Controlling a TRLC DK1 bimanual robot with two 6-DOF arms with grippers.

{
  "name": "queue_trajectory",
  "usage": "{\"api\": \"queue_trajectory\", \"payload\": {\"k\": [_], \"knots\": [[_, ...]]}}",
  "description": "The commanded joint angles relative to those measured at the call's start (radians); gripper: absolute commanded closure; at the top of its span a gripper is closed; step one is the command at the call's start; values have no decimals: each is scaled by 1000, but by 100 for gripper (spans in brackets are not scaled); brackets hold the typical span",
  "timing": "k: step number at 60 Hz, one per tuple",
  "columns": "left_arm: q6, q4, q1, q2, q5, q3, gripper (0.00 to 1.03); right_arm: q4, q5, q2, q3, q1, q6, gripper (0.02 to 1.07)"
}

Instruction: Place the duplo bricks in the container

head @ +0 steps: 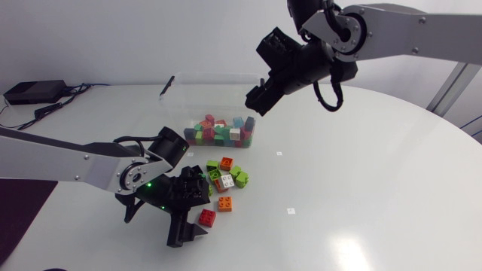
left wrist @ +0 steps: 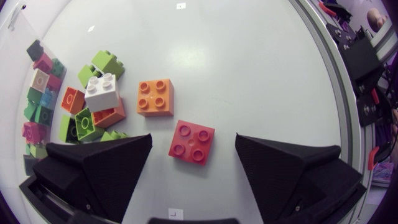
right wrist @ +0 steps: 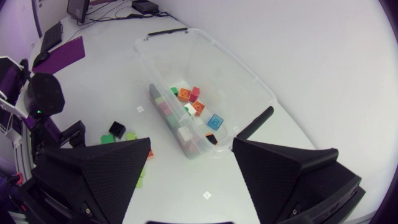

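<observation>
White desk (left wrist: 249, 62): the left gripper (left wrist: 193, 144) has its fingers (left wrist: 99, 168) gaping wide astride 1 red brick (left wrist: 191, 142), apparently not touching it. Off-centre closing would skid it away.

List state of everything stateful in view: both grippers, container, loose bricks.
left gripper: open, red brick between its fingers, not touching it.
right gripper: open, empty, raised by the container.
container: upright, lidless, partly filled.
red brick: flat on the table, studs up, not gripped.
orange brick: flat on the table, studs up, free.
brick pile: jumbled beside the container, untouched.
</observation>
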State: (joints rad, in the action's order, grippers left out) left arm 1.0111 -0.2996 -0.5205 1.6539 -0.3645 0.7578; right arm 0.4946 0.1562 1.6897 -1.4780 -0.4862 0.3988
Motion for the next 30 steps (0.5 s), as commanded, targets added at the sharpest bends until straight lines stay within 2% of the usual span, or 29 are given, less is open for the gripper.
{"api": "queue_trajectory", "payload": {"k": [1,4,7,20,27,30], "knots": [[40,5,-10,30,1,-26,17,-19,-1,-56,96,-29,-26,11],[43,5,-12,38,1,-23,21,-33,-6,-78,148,-48,-31,11],[43,7,-12,53,1,-18,31,-41,-9,-97,209,-69,-38,11],[35,22,-24,80,1,-11,52,-106,-27,-91,358,-114,-64,11],[37,36,-29,83,1,-20,84,-131,-27,-67,390,-124,-78,11],[38,36,-27,78,-1,-25,84,-148,-29,-58,403,-129,-78,11]]}}
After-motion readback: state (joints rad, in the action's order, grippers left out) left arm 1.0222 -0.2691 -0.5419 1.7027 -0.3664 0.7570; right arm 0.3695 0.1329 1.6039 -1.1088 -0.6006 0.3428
